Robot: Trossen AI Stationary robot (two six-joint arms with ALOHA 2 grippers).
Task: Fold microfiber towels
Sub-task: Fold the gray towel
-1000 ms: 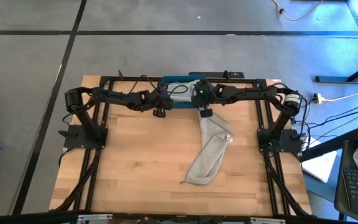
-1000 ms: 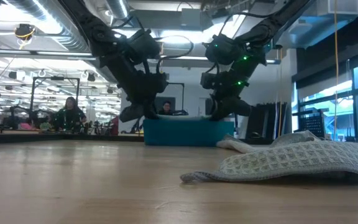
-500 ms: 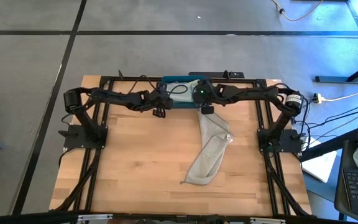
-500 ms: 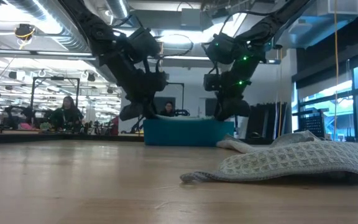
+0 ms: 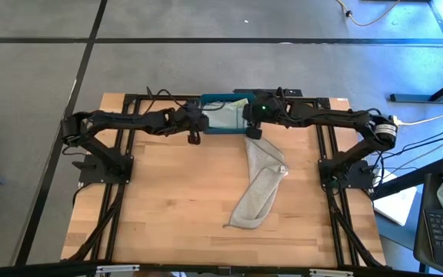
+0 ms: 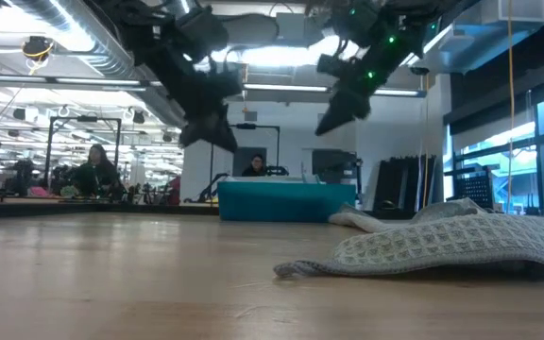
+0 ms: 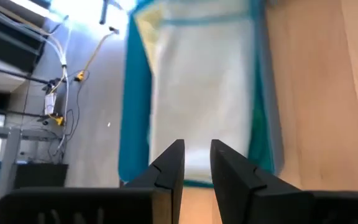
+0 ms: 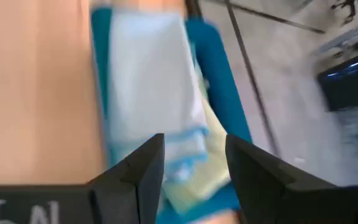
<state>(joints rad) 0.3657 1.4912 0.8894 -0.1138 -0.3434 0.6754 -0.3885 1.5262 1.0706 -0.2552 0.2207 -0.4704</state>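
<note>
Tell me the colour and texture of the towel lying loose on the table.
Pale grey-beige towel with a waffle weave, clearest in the low view.

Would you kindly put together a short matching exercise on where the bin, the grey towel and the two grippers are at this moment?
Things:
1. teal bin
2. grey-beige towel
3. left gripper
4. right gripper

Places:
a. raised by the bin's right end, open, empty
b. crumpled on the table, right of centre
c. far edge of the table, towels inside
d. raised by the bin's left end, slightly open, empty

Pairs: 1-c, 2-b, 3-d, 4-a
</note>
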